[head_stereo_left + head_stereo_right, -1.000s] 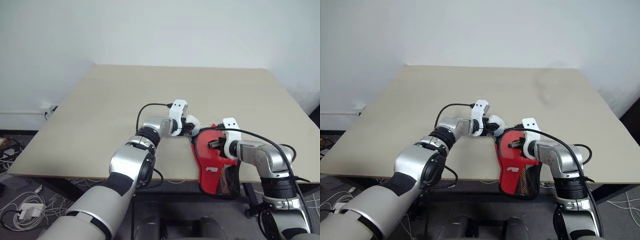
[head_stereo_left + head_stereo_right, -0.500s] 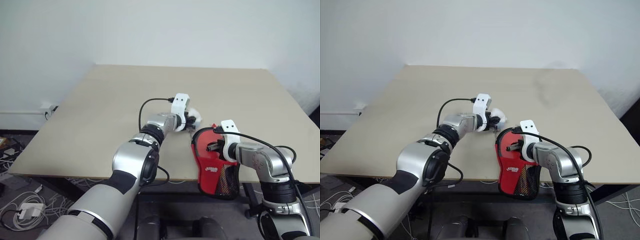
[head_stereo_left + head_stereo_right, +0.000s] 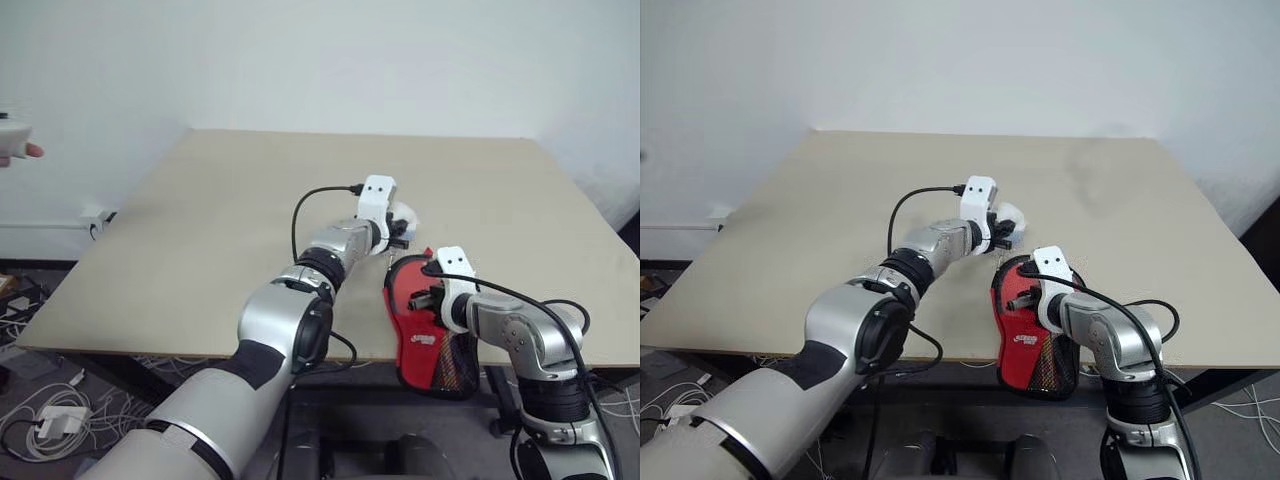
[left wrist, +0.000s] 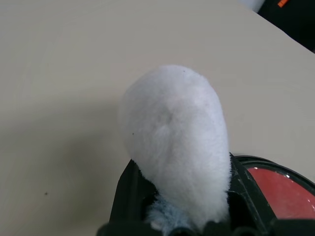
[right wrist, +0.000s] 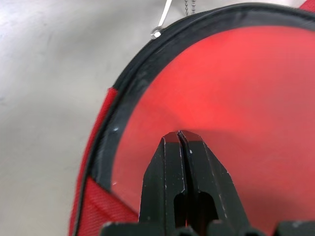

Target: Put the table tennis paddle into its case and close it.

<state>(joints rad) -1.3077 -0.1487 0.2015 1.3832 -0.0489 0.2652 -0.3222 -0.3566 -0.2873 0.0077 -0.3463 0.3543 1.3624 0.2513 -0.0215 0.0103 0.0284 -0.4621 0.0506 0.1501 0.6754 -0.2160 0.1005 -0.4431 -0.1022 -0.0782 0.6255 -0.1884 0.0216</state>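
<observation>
Head views: the case (image 3: 425,325) is lying at the near table (image 3: 200,220) edge. Left wrist: the left gripper (image 4: 179,216) is gripping a white fluffy lump (image 4: 174,142). Right wrist: the right gripper (image 5: 180,137), fingers closed, is pressing the red face. Likely zipping the case, pulling the zip by the lump.

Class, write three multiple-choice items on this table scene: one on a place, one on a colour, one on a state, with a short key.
1. Where does the red paddle-shaped zip cover lie?
A. table's near edge
B. table's far corner
C. on the floor

2. What colour is the soft fluffy lump held by the left gripper?
A. black
B. white
C. green

3. How do the right gripper's jaws stand?
A. wide open
B. shut
C. around a cable

Key: A, its narrow mesh end overhangs the beige table; B, the left wrist view shows white fluff; C is wrong, B, the jaws meet with nothing between, against the red face.
</observation>
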